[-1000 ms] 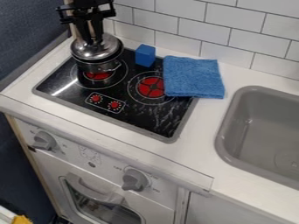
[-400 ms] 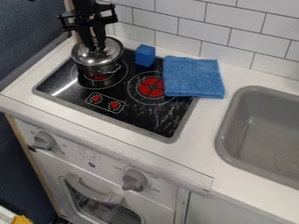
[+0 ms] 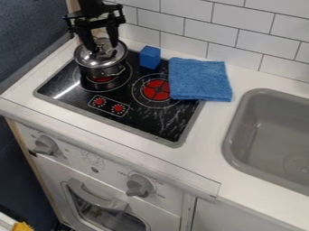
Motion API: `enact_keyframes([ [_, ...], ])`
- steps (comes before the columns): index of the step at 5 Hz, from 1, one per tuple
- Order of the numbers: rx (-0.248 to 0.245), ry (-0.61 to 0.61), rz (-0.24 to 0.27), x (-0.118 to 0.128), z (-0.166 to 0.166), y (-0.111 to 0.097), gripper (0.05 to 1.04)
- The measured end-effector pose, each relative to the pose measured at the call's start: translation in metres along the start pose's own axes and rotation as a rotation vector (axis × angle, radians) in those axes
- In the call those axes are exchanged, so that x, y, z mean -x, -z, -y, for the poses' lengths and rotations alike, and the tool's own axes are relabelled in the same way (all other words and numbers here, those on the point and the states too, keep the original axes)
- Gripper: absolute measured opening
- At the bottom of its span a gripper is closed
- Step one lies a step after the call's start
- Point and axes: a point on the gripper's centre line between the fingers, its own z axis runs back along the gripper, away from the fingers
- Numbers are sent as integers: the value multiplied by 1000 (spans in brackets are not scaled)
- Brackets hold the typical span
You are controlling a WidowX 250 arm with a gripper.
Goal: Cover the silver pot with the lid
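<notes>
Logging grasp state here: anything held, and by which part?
Nothing looks held: the gripper has its fingers spread apart over the lid, which rests on the silver pot.

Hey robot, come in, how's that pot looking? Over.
Gripper open at the lid. Lid sits on silver pot. Blue block clear of pot.

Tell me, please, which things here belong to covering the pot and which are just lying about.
Part of the job:
- silver pot, on the cooktop
- lid, on the pot
- end effector, at the lid

Just lying about:
- blue block
- blue cloth, partly over the cooktop
- yellow item, bottom left corner
</notes>
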Motion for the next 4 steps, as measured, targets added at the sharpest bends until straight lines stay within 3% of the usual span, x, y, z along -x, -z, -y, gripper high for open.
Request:
enact_keyframes([
  [1,-11,8,26,-1,3,-11,1011],
  [3,-78,93,183,5,31,-66,1001],
  [4,-108,144,193,11,39,-71,1001],
])
